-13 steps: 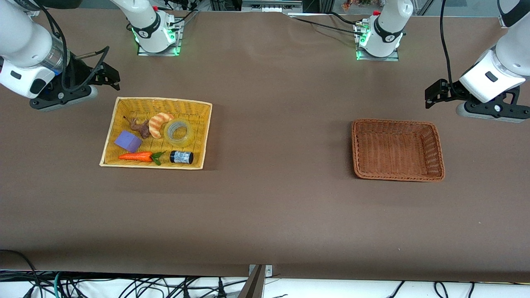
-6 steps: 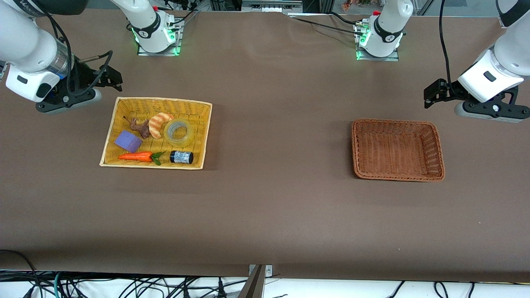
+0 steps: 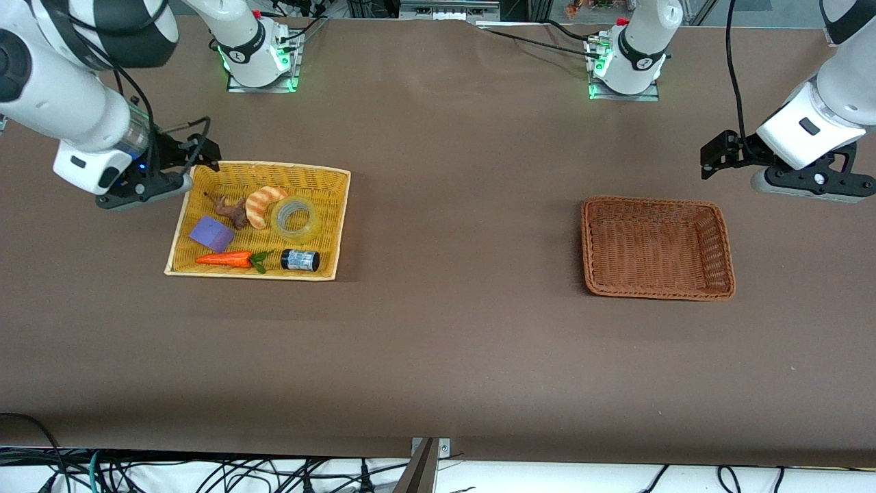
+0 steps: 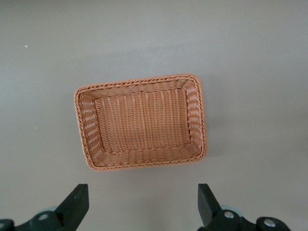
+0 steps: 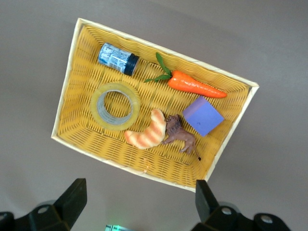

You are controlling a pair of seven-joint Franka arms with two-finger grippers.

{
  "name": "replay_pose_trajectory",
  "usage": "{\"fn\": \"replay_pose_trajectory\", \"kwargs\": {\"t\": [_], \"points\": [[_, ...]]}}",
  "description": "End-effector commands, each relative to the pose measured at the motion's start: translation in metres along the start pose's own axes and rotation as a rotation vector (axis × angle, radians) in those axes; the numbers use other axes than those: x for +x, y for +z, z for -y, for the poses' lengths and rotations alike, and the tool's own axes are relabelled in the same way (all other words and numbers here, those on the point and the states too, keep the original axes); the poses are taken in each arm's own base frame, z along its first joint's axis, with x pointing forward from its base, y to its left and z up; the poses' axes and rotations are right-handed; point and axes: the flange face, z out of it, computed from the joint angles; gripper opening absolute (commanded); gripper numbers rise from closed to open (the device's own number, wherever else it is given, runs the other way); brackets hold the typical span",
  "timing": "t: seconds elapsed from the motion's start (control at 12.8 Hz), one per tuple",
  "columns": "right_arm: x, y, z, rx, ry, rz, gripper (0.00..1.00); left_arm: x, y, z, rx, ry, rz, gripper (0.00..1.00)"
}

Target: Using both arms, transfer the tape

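**Right gripper closes in on yellow basket; tape untouched**

Change since a second ago: the right gripper point(image 3: 198, 156) has travelled from over bare table, off the right arm's end of the yellow basket point(image 3: 340, 226), to a spot over that basket's corner nearest the right arm's base. The left gripper point(image 3: 715, 156) has shifted only a little and hangs over bare table near the brown basket point(image 3: 725, 253), toward the left arm's base. Basket contents unchanged.

Tape point(image 3: 295, 219): lies flat in the yellow basket, about mid-depth, toward the basket's edge that faces the table's middle. Touches the croissant toy point(image 3: 260, 205); the dark jar point(image 3: 300, 260) lies just nearer the front camera. Tape sits well apart from the right gripper, most of the basket's length between them.

Right wrist view: fingers point(image 5: 72, 199) spread wide, nothing between them, tape point(image 5: 115, 106) in sight. Left wrist view: fingers point(image 4: 77, 204) likewise wide and empty, brown basket point(image 4: 84, 125) holding nothing.

Also in the yellow basket: carrot toy point(image 3: 226, 259), purple block point(image 3: 211, 233), brown animal figure point(image 3: 233, 211).
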Motion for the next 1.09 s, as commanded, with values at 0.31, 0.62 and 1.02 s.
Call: {"fn": "replay_pose_trajectory", "kwargs": {"t": [0.31, 0.62, 1.02], "points": [[0.013, 0.151, 0.012, 0.002, 0.046, -0.062, 1.0, 0.002, -0.005, 0.003, 0.004, 0.014, 0.008, 1.0], [0.021, 0.217, 0.032, 0.017, 0.041, -0.073, 1.0, 0.002, -0.005, 0.006, 0.002, 0.006, 0.009, 1.0], [0.024, 0.269, 0.036, 0.03, 0.037, -0.101, 0.99, 0.001, -0.005, 0.01, 0.003, 0.0, 0.009, 1.0]]}}
